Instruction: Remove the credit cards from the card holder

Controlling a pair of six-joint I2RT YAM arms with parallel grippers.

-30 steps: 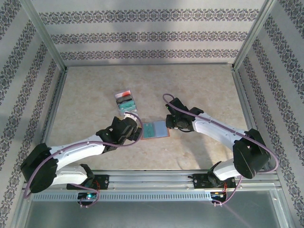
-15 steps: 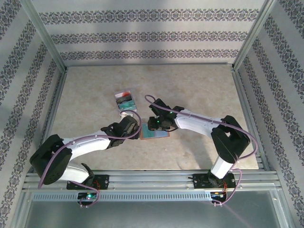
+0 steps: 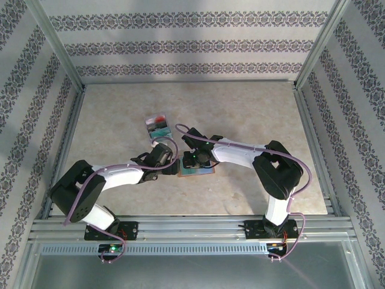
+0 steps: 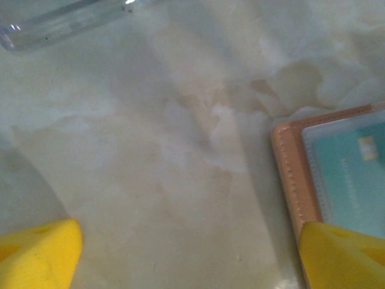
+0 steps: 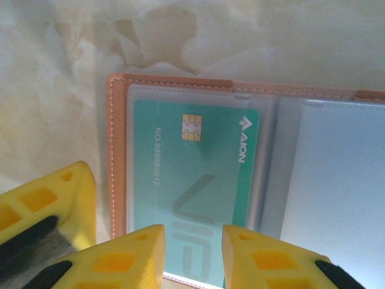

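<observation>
1. Marbled beige worktop [image 3: 252, 114], patterned walls around.
2. At its middle, one card holder [image 3: 204, 170], open and flat, long axis left to right seen from above.
3. Tan-orange stitched rim, clear pocket; inside, one teal credit card [image 5: 198, 180] with gold chip, lengthwise across the holder.
4. Left hand [image 4: 192, 259] spread wide at the holder's left edge, gripping nothing.
5. Right hand [image 5: 192, 259] over the card, fingers narrowly apart; pinching or not, cannot tell.
</observation>
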